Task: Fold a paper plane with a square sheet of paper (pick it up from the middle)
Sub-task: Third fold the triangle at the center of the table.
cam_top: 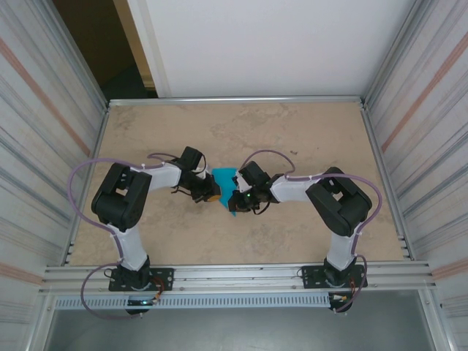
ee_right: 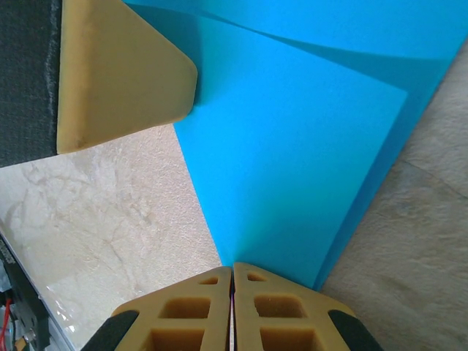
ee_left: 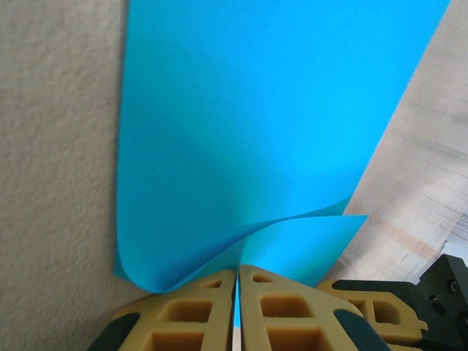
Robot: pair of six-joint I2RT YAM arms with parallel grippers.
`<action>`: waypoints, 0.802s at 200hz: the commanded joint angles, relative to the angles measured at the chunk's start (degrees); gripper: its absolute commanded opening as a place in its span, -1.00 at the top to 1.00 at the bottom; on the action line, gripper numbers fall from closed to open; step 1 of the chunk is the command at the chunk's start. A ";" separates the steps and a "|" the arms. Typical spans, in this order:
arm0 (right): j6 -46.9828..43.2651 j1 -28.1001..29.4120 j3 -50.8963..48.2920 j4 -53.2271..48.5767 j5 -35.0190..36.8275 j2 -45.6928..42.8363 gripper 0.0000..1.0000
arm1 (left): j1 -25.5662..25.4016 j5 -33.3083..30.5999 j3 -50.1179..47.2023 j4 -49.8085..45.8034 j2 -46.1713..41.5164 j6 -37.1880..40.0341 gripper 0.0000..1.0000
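The left gripper point(cam_top: 210, 194) is pinching shut on the thin teal-blue square sheet of paper point(cam_top: 224, 177), which is curling double well clear of the table point(cam_top: 307, 139) edges. The right gripper point(cam_top: 235, 202) is clamping its opposite side. Uneven pulling could be risking a tear or a crooked crease.

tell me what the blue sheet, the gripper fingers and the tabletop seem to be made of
The square sheet of paper looks like thin matte paper: it curls and bends softly. The fingers look like dull tan plastic, moulded or printed, with cut-out cells. The table is beige, veined, slightly glossy: stone or stone-look laminate, unclear which.
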 commanded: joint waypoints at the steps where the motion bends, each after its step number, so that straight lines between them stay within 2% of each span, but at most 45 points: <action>1: -1.32 1.17 -1.91 -6.13 -0.61 -2.57 0.82 | 0.30 -4.66 -0.53 -3.65 2.54 1.25 0.79; 65: -0.69 1.64 -4.76 -8.34 2.27 -2.53 0.83 | 0.30 -4.47 -0.19 -3.52 2.77 1.27 0.79; 117: -1.17 1.54 -3.73 -5.84 3.66 -11.28 0.80 | 0.30 -4.07 -0.02 -3.50 2.77 1.33 0.79; 160: -1.20 1.56 4.16 -4.21 3.79 -2.94 0.81 | 0.30 -3.96 0.11 -3.48 2.77 1.38 0.79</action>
